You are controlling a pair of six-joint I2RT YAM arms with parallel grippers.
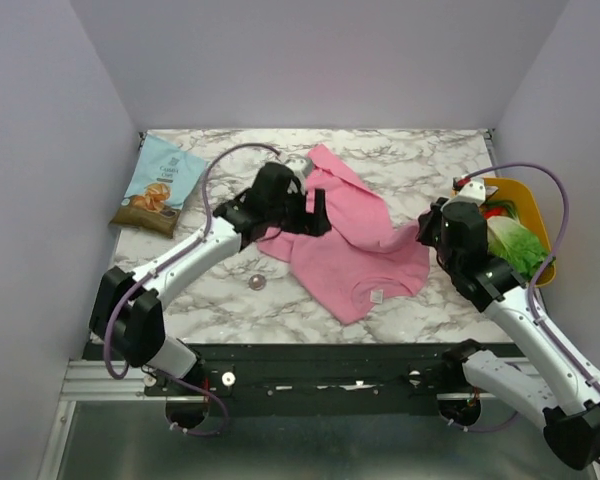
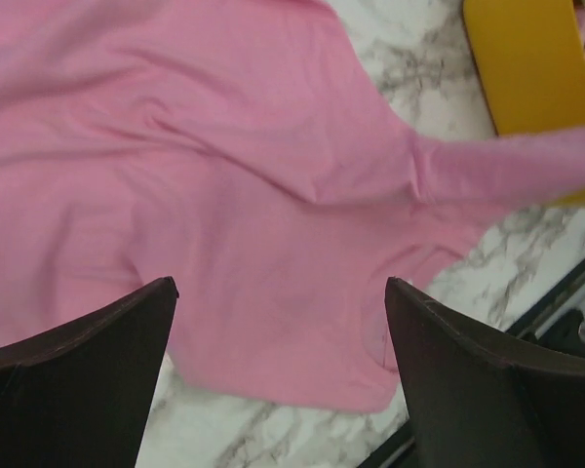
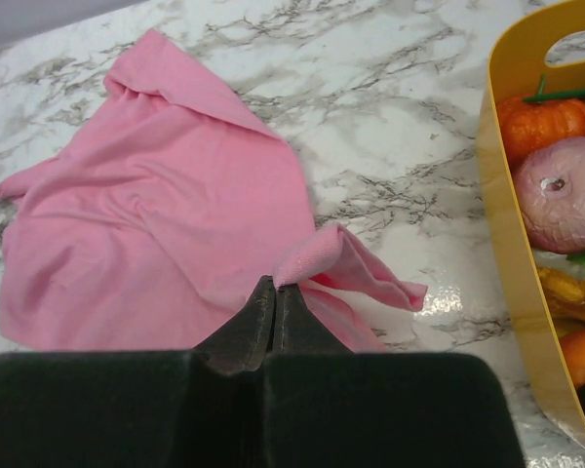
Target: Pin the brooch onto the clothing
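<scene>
Nothing is pinned yet: the brooch (image 1: 257,283) lies on the bench (image 1: 410,160) near the pink T-shirt (image 1: 350,255), left jaws wide open above the cloth, right jaws pinching a fold.

left arm (image 1: 195,250) stretched forward toward the middle, left gripper (image 2: 281,283) slanted to the right, jaws spread wide with nothing between them. right arm (image 1: 510,300) angled inward, right gripper (image 3: 274,288) pinched tight on a shirt (image 3: 175,224) fold.
</scene>
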